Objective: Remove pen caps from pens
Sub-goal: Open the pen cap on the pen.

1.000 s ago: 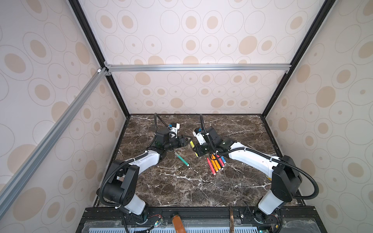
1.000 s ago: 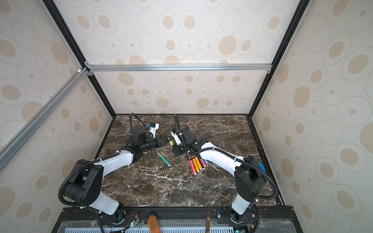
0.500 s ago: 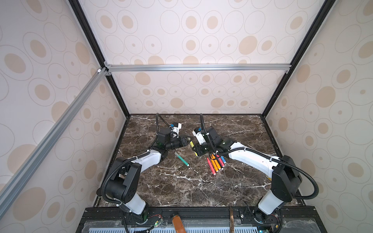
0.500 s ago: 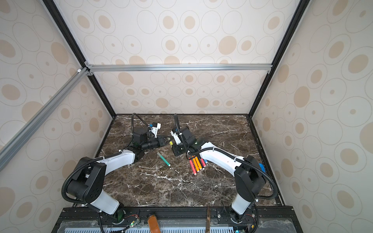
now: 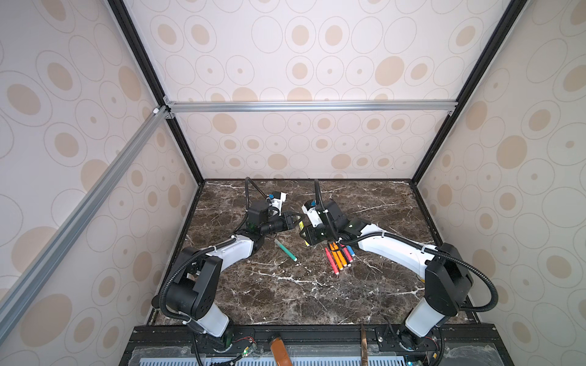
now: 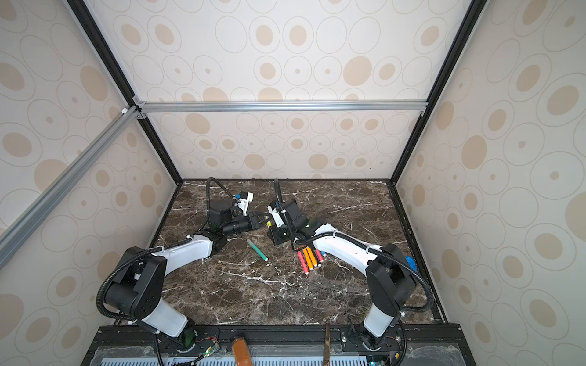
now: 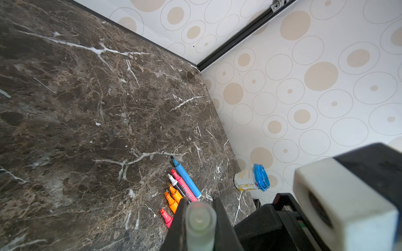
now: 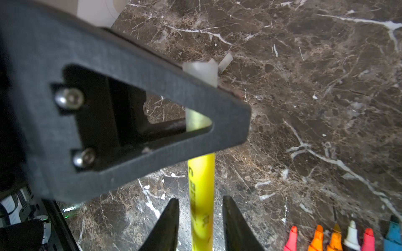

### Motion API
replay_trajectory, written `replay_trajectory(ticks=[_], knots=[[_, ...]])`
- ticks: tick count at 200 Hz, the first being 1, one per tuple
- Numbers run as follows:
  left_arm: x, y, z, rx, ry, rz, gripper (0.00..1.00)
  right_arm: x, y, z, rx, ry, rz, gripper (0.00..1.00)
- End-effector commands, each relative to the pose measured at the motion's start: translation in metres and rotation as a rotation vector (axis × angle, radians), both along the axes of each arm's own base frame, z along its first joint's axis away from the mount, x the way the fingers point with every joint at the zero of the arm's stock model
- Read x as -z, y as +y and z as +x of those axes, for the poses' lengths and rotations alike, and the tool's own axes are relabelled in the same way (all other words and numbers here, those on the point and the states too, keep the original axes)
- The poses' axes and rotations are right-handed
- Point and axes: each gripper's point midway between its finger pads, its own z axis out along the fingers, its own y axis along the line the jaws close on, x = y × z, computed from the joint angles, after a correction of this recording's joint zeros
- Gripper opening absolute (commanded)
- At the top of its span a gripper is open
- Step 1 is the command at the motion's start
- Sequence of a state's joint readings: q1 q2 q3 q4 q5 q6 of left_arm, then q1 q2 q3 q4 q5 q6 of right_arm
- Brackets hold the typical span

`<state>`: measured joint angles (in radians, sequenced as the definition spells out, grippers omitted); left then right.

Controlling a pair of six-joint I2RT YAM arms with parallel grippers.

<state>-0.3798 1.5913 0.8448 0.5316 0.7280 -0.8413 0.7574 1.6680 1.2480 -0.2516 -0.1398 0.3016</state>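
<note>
My left gripper (image 5: pixel 295 218) has just closed tight on the translucent cap (image 7: pixel 199 219) of the yellow pen (image 8: pixel 201 184), held above the surface (image 5: pixel 285 301) toward its back edge. My right gripper (image 8: pixel 201 200), which clamped the barrel a moment ago, now stands slightly apart with a gap on each side. I judge the cap is still seated, so the pen hangs from my left grip alone and the right must re-clamp before any pull. Both arms reach low from the front corners, grippers nose to nose, with the green pen (image 5: pixel 285 250) lying below them and the uncapped pens (image 5: pixel 339 258) in a row further right.
</note>
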Motion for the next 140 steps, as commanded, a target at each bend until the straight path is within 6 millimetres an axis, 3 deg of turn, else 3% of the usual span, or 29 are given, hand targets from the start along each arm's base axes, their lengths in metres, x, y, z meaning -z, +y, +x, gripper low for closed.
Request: replay_trajectory(ticks=[1,29,66,111,131,140], knots=[[-0.027,-0.007,-0.002,0.02,-0.054,-0.044,0.11,0.005,0.005,0.004,0.007,-0.01,0.025,0.36],[-0.031,-0.007,-0.004,0.022,-0.056,-0.053,0.1,0.009,0.008,0.01,0.016,-0.023,0.029,0.34],[-0.029,-0.009,-0.007,0.023,-0.053,-0.051,0.1,0.009,0.011,0.016,0.029,-0.045,0.044,0.23],[-0.028,-0.01,-0.009,0.025,-0.051,-0.064,0.11,0.018,0.011,0.017,0.04,-0.026,0.027,0.04],[-0.026,-0.01,-0.008,0.024,-0.047,-0.053,0.19,0.019,0.006,0.016,0.051,-0.034,0.016,0.0],[-0.026,-0.01,-0.007,0.021,-0.046,-0.045,0.29,0.019,0.003,0.016,0.059,-0.035,0.01,0.0]])
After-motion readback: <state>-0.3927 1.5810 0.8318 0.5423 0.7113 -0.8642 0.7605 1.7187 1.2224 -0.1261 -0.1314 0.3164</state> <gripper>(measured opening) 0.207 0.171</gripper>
